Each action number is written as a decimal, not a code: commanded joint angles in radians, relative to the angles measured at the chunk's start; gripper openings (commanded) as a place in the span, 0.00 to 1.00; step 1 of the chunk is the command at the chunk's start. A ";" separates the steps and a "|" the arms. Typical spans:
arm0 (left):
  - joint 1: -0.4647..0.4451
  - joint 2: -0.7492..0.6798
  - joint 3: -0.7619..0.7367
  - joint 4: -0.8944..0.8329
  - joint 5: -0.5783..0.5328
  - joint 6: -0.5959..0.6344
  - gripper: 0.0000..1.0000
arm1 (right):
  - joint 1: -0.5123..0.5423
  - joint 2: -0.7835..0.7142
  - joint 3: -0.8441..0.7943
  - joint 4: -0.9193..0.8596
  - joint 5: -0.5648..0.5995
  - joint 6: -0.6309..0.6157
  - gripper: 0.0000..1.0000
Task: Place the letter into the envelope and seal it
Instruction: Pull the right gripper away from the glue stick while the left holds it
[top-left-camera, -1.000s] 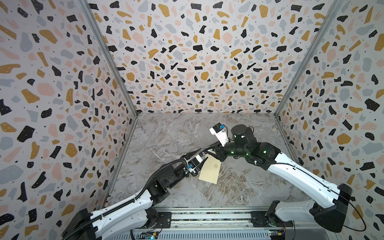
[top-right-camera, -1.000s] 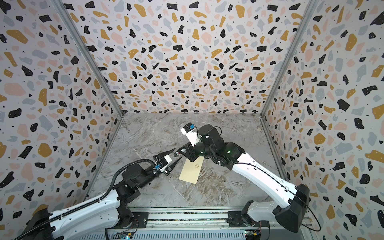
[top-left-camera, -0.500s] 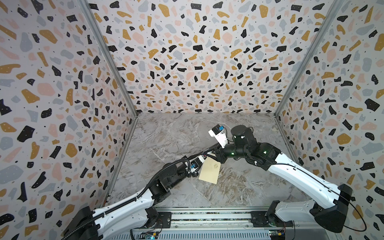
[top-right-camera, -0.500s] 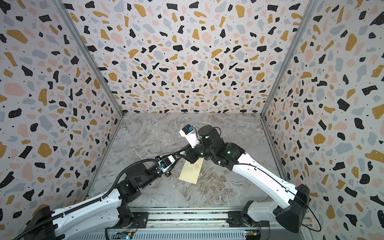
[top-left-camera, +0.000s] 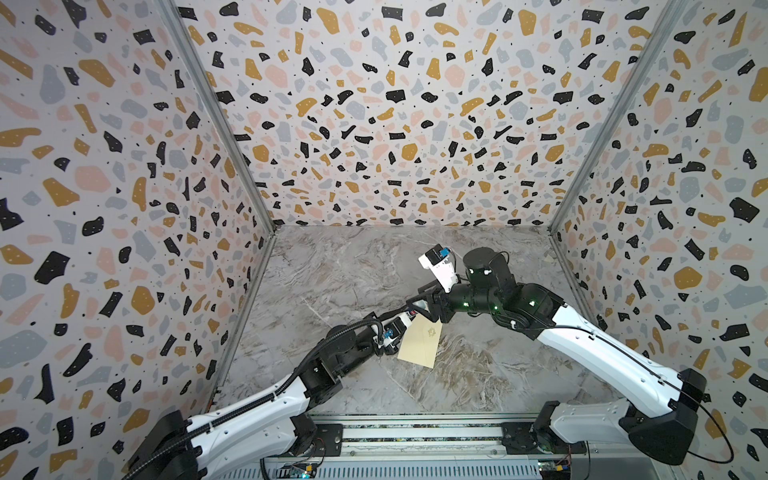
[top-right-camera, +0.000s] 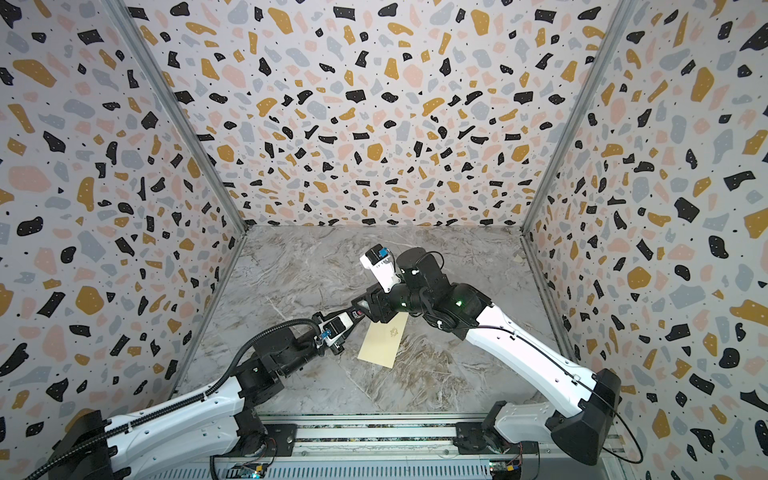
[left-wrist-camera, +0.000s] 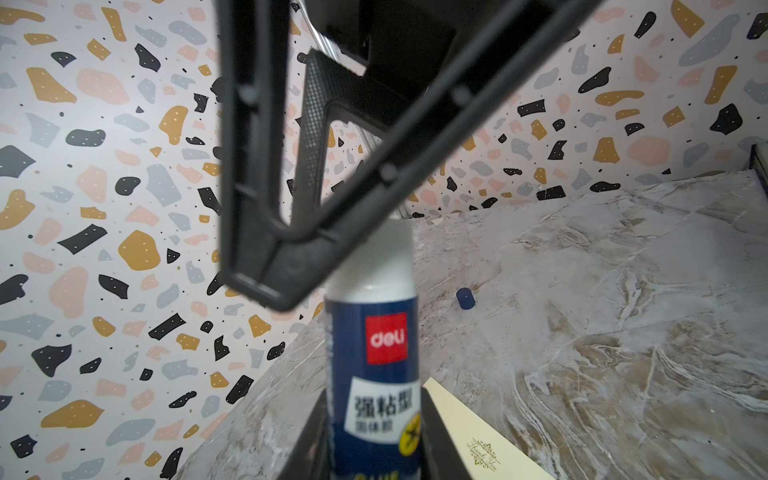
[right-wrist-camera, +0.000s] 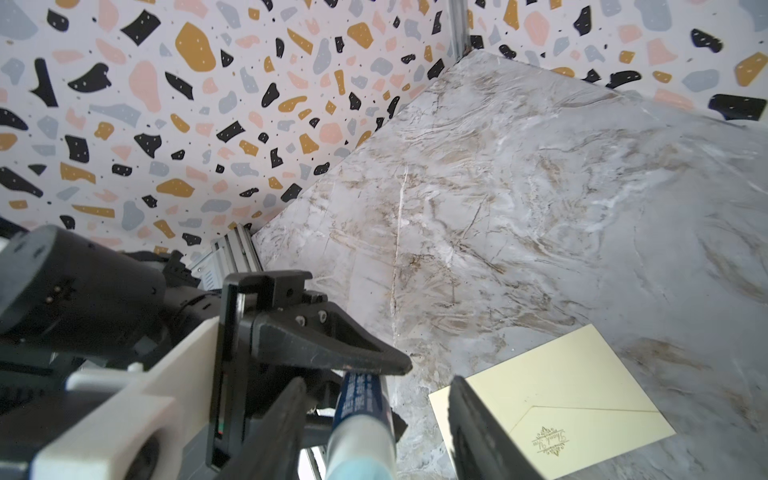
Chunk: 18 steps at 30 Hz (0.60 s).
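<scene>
Your envelope (top-left-camera: 419, 343) lies flat near the middle of the tabletop (top-left-camera: 353, 270), emblem side up. Its triangular flap looks folded down. The letter shows in no view, so you can take it as probably tucked inside already; that is a judgement, not something seen. What looks left is the sealing. Whether any glue is on the flap, or whether it sticks, you cannot tell.

Just above the envelope's far left corner the two arms meet over a glue stick (left-wrist-camera: 374, 353). Your left claw (left-wrist-camera: 376, 419) is clamped on its blue body. Your right claw (right-wrist-camera: 376, 384) has its jaws apart on either side of the white end, not squeezing it.

Hard to make out: the white end is blurred in the right wrist view and partly hidden in the left one, so you cannot say if it is a cap or bare glue. A small blue piece (left-wrist-camera: 465, 298) sits on the tabletop farther back; it may be a cap, but it is too small to be sure. In both top views the arms cover the stick almost entirely.
</scene>
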 joint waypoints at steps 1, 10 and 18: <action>-0.004 -0.020 -0.007 0.106 0.025 -0.036 0.00 | -0.027 -0.069 0.060 -0.013 0.113 -0.027 0.66; -0.005 -0.063 -0.055 0.196 0.025 -0.150 0.00 | -0.223 -0.111 0.037 -0.094 0.278 -0.053 0.80; -0.005 -0.096 -0.057 0.202 0.016 -0.213 0.00 | -0.467 -0.060 -0.071 -0.097 0.277 -0.031 0.96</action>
